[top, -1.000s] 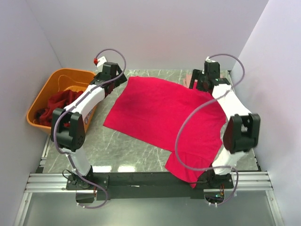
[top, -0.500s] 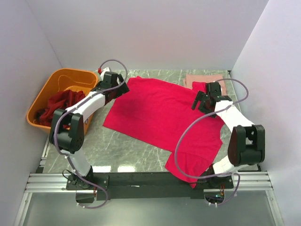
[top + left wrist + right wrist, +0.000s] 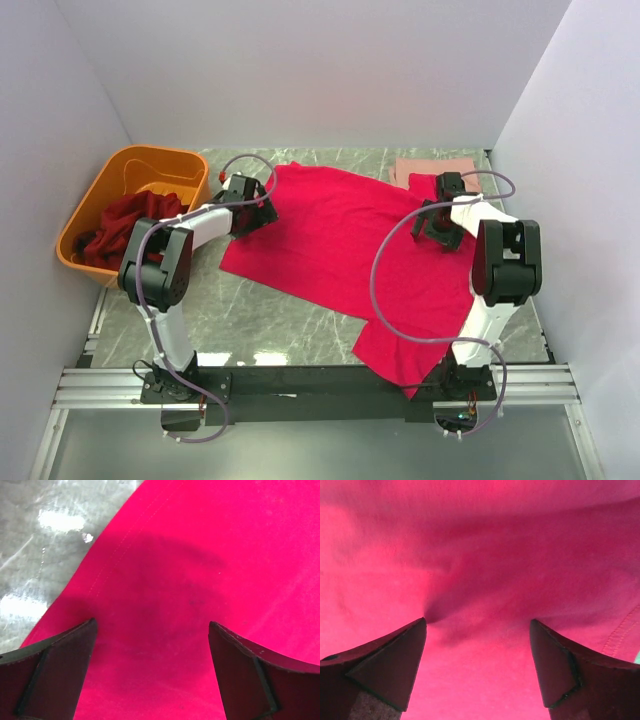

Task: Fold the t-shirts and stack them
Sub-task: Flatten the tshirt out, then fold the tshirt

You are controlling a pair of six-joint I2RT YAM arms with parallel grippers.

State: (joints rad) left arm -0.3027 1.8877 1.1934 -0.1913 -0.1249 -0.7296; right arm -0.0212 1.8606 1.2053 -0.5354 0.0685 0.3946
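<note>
A bright crimson-pink t-shirt [image 3: 340, 240] lies spread flat across the table, one part hanging over the near edge. My left gripper [image 3: 256, 212] is open, low over the shirt's left edge; the cloth [image 3: 200, 580] fills the left wrist view between the jaws. My right gripper [image 3: 436, 226] is open, low over the shirt's right side, with cloth [image 3: 480, 580] slightly puckered at the left fingertip [image 3: 415, 635]. A pale salmon-pink t-shirt [image 3: 432, 166] lies folded at the far right. Dark maroon-red shirts [image 3: 120, 222] are piled in the tub.
An orange plastic tub [image 3: 150, 165] stands at the far left on the table. Grey marble table [image 3: 230, 310] shows at the near left and in the left wrist view [image 3: 45, 540]. White walls close in the back and sides.
Both arms have drawn back from the far edge toward the middle and come down onto the crimson shirt. The right arm's move has uncovered the salmon shirt.
</note>
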